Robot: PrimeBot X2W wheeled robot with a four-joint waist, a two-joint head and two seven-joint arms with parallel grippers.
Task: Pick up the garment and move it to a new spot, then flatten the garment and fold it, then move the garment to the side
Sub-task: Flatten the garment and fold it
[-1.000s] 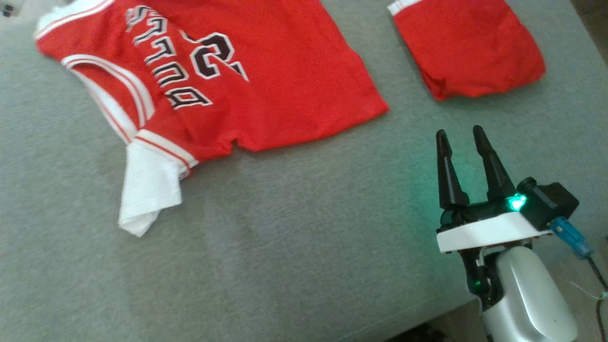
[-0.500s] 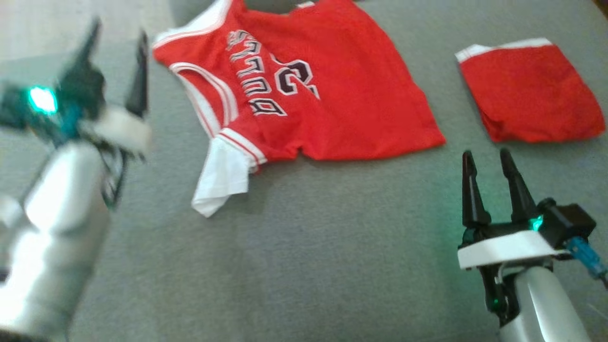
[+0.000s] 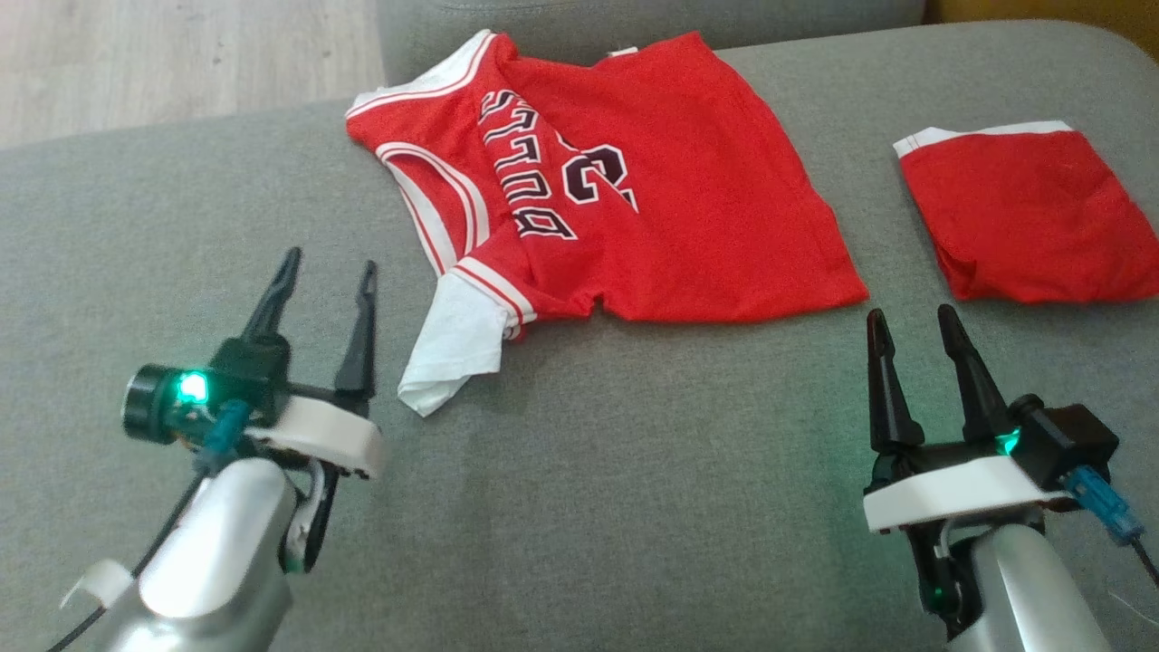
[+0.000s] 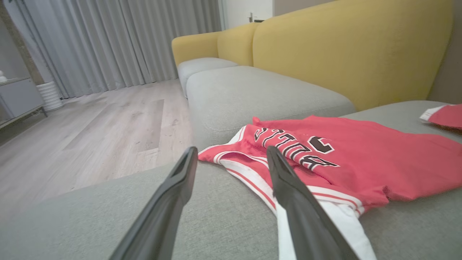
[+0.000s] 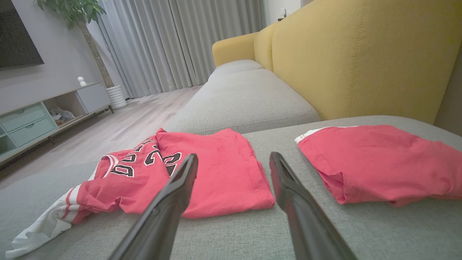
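The red jersey's [image 3: 688, 217] lettering reads upside down, partly lost in a crease. A folded red piece [image 3: 1023, 217] at far right is cut by the frame edge. The jersey lies spread on the grey sofa seat [image 3: 634, 507], beyond both grippers. Its white sleeve [image 3: 457, 349] is just right of the left gripper [image 3: 330, 261]. That and the right gripper [image 3: 910, 313] gape wide, empty. Yellow backrest [image 5: 361, 54], wood floor [image 4: 90, 126] and curtains [image 4: 126, 39] lie beyond.

Bare cushion [image 3: 634, 507] ahead, jersey [image 3: 688, 217] beyond (folded cloth [image 3: 1023, 217] rightward)
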